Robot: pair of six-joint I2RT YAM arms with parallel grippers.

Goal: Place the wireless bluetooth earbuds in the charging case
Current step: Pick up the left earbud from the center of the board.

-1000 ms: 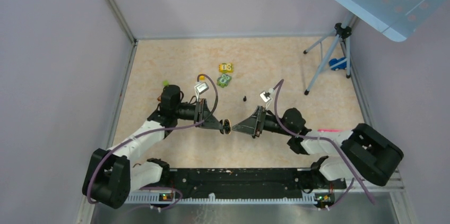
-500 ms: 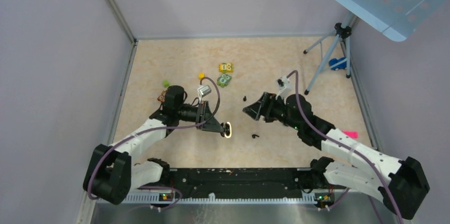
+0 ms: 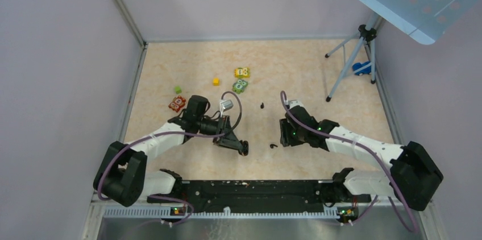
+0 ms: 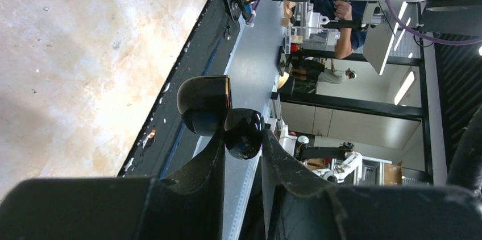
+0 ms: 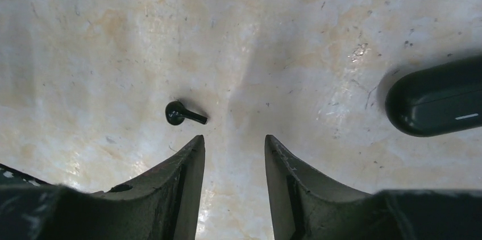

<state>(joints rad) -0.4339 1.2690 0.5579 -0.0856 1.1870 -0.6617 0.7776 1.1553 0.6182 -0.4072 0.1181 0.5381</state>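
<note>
My left gripper [image 3: 243,148] is shut on the glossy black charging case [image 4: 244,132], and holds it well above the table. The case's second rounded half [image 4: 203,103] stands out beside the fingers. One earbud [image 3: 273,146] lies on the table between the two grippers; in the right wrist view this earbud [image 5: 182,114] sits just ahead and left of the left fingertip. My right gripper [image 5: 232,140] hovers low over the table, open with nothing between its fingers; in the top view the right gripper [image 3: 282,137] is right of that earbud. A second earbud [image 3: 262,105] lies farther back.
A yellow block [image 3: 242,72], a green block [image 3: 240,86], a red block [image 3: 177,103] and two tiny cubes [image 3: 216,81] lie at the back left. A tripod [image 3: 349,63] stands at the back right. A dark rounded body [image 5: 437,103] shows at the right wrist view's right edge.
My right arm pulled away from the case, swung back, then came down beside an earbud that now lies on the table; its jaws narrowed. The left gripper sank slightly with the case.
</note>
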